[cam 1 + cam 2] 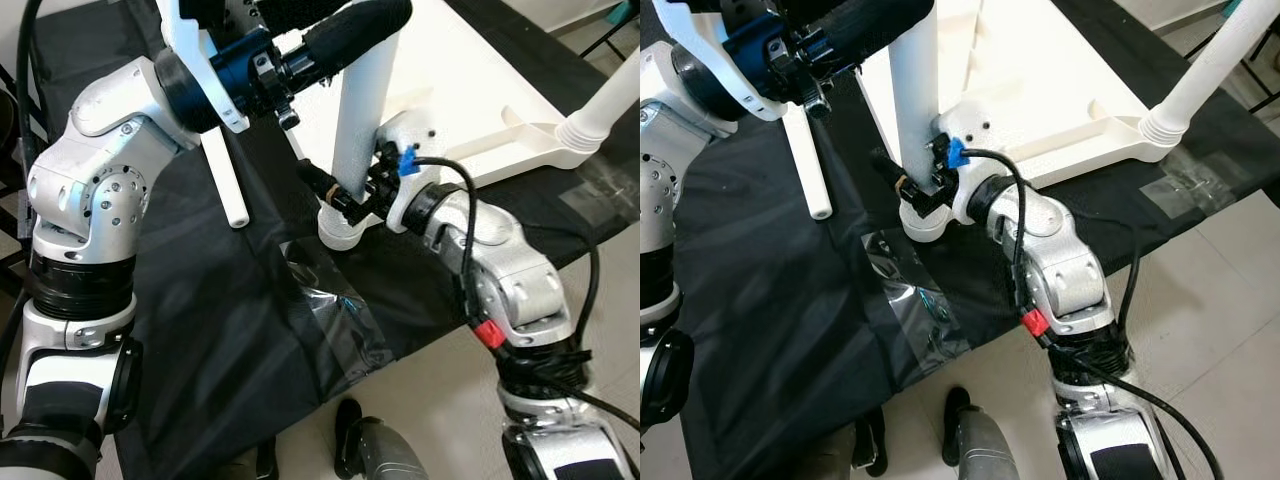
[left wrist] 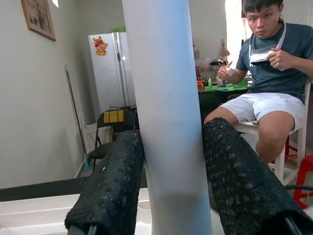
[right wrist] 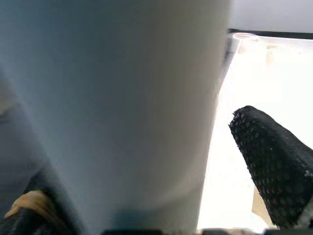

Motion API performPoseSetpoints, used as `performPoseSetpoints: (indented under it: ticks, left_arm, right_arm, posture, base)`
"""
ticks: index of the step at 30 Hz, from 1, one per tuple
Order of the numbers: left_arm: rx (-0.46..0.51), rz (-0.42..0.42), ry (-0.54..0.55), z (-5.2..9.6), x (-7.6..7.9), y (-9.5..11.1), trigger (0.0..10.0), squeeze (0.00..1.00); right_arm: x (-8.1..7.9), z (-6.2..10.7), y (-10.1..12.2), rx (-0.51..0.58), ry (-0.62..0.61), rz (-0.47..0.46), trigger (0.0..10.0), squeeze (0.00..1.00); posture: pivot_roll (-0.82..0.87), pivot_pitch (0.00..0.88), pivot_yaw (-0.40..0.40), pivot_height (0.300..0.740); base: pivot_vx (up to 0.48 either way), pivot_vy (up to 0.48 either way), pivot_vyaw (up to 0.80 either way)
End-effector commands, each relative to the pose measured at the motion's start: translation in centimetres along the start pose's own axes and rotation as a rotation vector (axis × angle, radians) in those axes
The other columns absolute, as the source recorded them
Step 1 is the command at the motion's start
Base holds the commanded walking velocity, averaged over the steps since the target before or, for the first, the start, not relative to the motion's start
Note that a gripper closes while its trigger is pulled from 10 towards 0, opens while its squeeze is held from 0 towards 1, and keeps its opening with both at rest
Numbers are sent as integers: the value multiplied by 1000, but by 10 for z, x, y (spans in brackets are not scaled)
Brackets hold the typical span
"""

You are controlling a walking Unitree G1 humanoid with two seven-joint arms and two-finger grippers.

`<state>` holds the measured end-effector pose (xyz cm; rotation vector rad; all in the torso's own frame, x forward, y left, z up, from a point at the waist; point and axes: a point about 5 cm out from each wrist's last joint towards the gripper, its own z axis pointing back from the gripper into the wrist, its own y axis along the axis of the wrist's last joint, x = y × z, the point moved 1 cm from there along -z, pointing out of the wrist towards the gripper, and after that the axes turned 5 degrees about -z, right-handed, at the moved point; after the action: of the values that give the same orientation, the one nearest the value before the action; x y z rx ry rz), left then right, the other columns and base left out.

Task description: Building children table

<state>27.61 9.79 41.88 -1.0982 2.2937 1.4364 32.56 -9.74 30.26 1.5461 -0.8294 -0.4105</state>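
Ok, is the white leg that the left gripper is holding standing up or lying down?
Upright. The white leg rises on end beside the tabletop; the left gripper clamps it high, the right gripper is open around it near its flared foot.

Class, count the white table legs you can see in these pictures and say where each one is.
3: one upright leg held by the left gripper, one attached leg at the tabletop's right corner, one thin loose leg over the black mat. Others may be hidden.
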Motion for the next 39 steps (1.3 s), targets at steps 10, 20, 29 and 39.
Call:
performPoseSetpoints:
  ticks: [10,20,29,39]
  left_arm:
    - [-39,23,-24,-1,5,-10,0,0]
    - [-32,18,-36,-2,8,-6,0,0]
    - [-26,21,-46,-2,10,-4,0,0]
    - [-24,21,-57,-4,12,-1,0,0]
  right_arm:
    - [8,24,30,-16,471,94,10000,0]
    - [20,27,42,-9,650,133,10000,0]
    - [20,19,41,-9,724,180,8039,0]
    - [26,19,50,-15,796,207,0,0]
  posture:
    - [27,351,4,740]
    - [40,351,11,740]
    - [47,347,9,740]
    - [47,349,7,740]
  base:
    - [0,0,0]
    - [0,0,0]
    - [0,0,0]
    - [0,0,0]
